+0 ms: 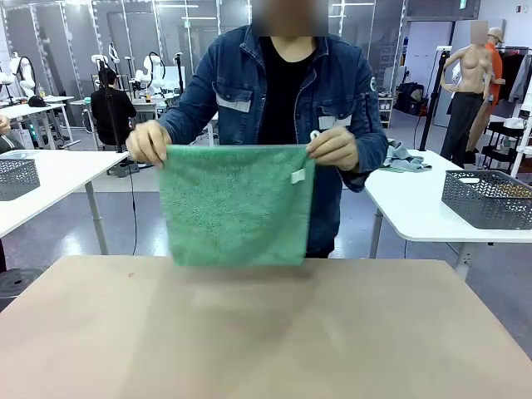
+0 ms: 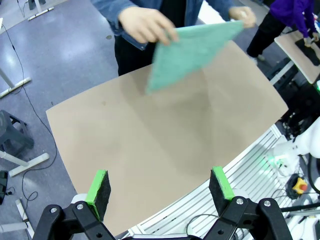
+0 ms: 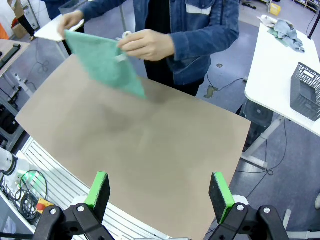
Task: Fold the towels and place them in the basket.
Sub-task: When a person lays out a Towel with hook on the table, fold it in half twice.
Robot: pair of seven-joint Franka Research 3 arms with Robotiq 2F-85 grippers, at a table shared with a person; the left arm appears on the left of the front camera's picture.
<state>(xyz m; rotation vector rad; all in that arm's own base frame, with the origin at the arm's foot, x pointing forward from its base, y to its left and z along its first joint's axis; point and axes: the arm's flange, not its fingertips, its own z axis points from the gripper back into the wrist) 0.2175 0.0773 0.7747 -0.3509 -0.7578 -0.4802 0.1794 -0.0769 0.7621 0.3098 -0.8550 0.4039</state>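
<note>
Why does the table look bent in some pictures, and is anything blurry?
Left wrist view: the wide lens bows the table edges, and the person's hand looks slightly smeared. Right wrist view: the same bowing, and the towel and its tag look smeared. Front view: straight edges, even light, a soft shadow below the towel.

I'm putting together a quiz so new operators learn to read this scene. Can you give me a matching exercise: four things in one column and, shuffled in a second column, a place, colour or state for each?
Things:
1. green towel
2. wire basket
3. left gripper
4. person's jacket

Place, colour or state:
A. open, holding nothing
B. blue denim
C. on a white side table
D. held up in the air by its top corners

Pairs: 1-D, 2-C, 3-A, 4-B.
</note>
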